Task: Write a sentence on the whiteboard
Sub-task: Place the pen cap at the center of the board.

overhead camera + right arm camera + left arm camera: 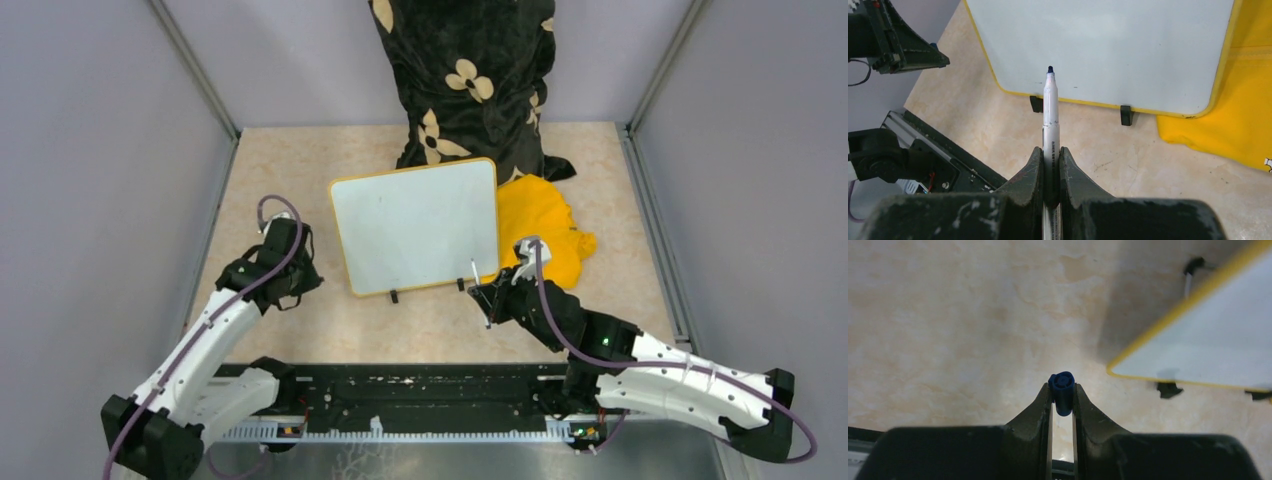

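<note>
The left arm reaches forward up the left side, its claw [1062,394] held above the bare surface [420,320] just left of the whiteboard [415,225], apart from it and clamped on a small blue cap [1062,382]. The right arm lies low, angled in from the right; its claw [1051,156] is pinched tight on an uncapped marker [1050,100] whose dark tip points at the board's near edge between two black clips [1126,115]. The board lies mid-surface, its face plain white. A yellow cloth [545,230] lies along its right edge, and dark flowered fabric [465,80] is heaped behind.
</note>
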